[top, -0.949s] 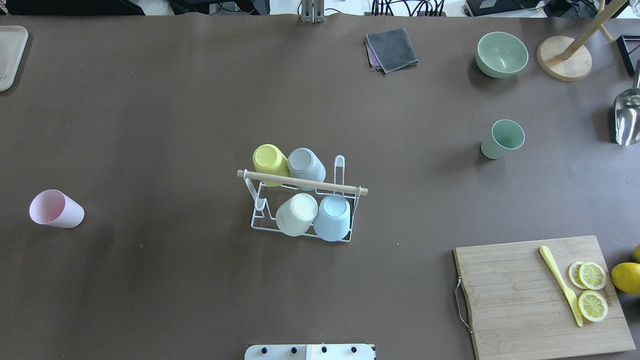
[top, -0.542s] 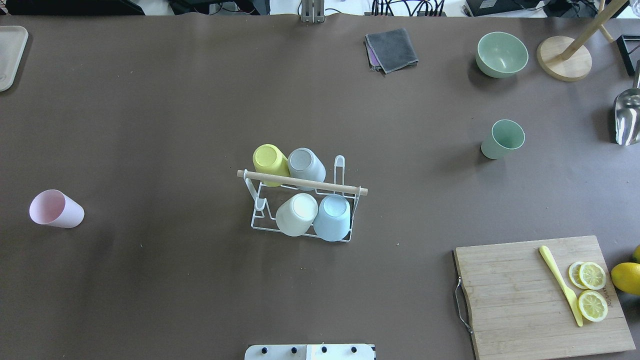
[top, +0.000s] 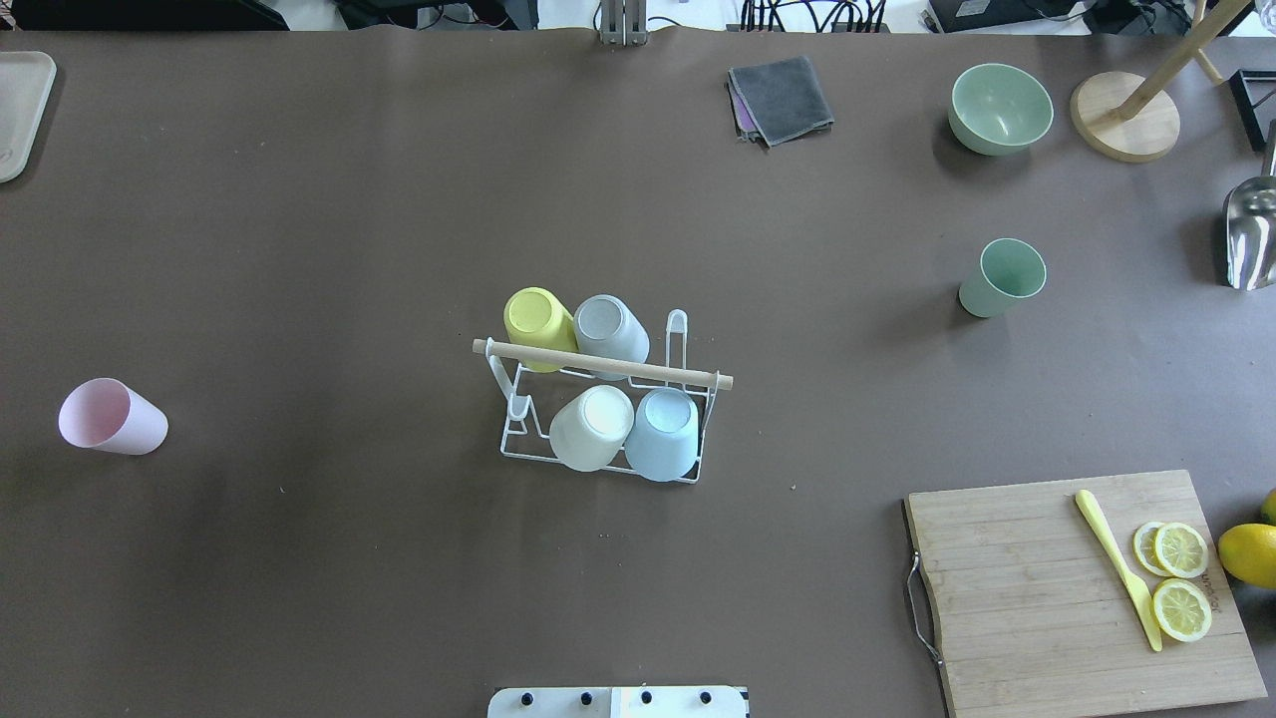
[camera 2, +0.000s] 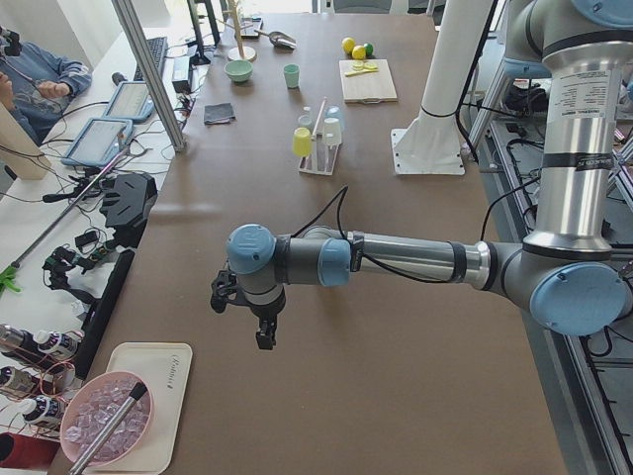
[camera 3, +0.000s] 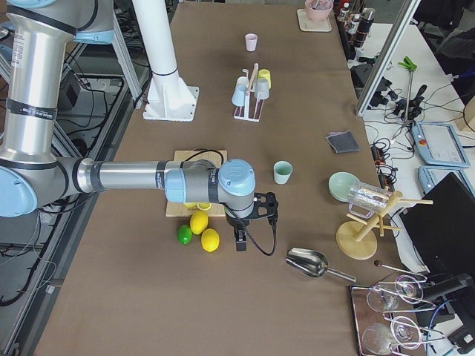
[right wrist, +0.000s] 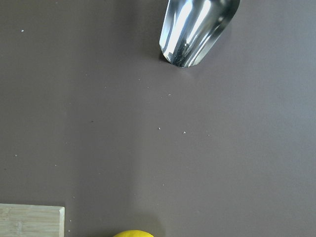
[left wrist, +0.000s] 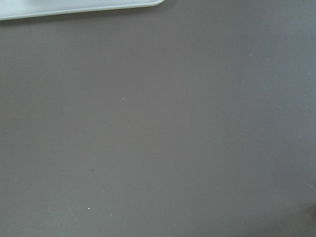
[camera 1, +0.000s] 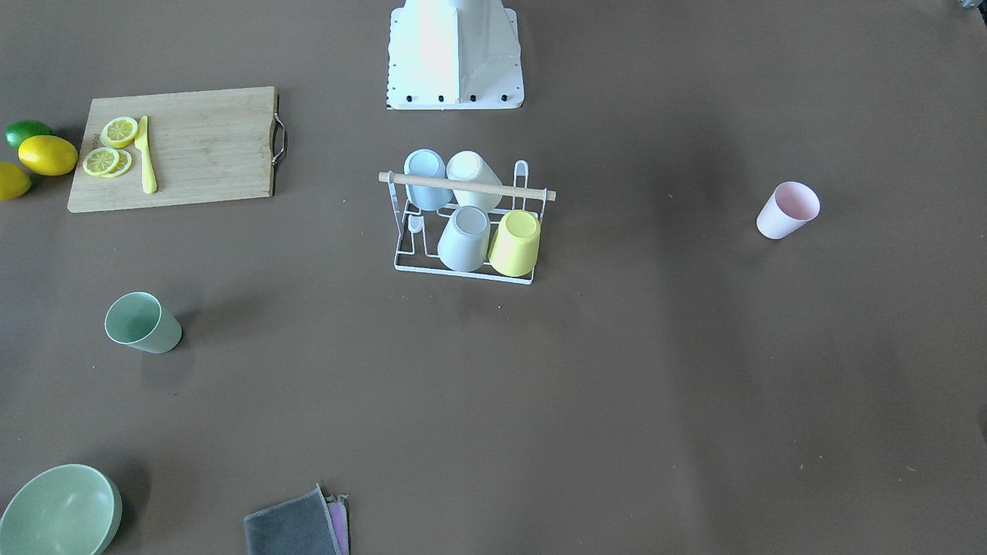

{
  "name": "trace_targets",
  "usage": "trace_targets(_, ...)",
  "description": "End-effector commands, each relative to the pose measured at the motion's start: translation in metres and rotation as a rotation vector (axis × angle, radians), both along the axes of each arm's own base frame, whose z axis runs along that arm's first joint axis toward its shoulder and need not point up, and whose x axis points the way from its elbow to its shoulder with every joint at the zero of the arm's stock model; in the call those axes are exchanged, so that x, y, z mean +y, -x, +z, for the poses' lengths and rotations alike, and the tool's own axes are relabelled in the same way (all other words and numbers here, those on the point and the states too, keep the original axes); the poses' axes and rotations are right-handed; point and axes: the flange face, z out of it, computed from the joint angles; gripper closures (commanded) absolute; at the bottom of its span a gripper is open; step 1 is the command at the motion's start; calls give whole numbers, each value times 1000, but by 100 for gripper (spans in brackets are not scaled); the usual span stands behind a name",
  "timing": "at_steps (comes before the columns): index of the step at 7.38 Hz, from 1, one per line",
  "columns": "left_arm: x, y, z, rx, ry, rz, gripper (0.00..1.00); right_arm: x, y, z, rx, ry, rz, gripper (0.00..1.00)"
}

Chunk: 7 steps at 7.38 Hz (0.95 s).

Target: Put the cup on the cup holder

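Cup holder (top: 602, 365) mid-frame overhead, with wide bare table (top: 299, 249) around it.
Pink cup (top: 112, 417) far left, green cup (top: 1002, 277) upper right. I can't tell whether the left gripper (camera 2: 259, 332) or right gripper (camera 3: 241, 239) is closed. Nothing has moved.

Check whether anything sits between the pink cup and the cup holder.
Nothing visible does. Only bare table lies between the pink cup and the cup holder, and an empty prong stands at the holder's end nearest that cup.
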Motion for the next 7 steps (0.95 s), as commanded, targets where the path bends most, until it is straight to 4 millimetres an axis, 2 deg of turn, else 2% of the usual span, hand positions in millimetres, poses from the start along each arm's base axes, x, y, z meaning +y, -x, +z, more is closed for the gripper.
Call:
trace_targets(1,-24,-31,-30,-86,-39,64,1,-5,0,-5,0,-11,-1,0)
trace_targets(2,-31,-36,-40,-85,-41,72,1,-6,0,-5,0,-13,-1,0)
trace_targets(3,-41,-74,-52,-88,-22,144,1,-5,0,-5,0,-11,-1,0)
trace_targets(4,-45,-113,-64,-105,77,217,1,-6,0,-5,-1,-12,0,0)
trace_targets(5,-56,-123,-75,-119,151,234,1,-6,0,-5,-1,-12,0,0)
trace_targets(6,-62,-156,-85,-140,163,290,1,-6,0,-5,0,-13,-1,0)
trace_targets(7,-71,-179,-100,-189,170,332,1,-6,0,-4,0,-10,3,0)
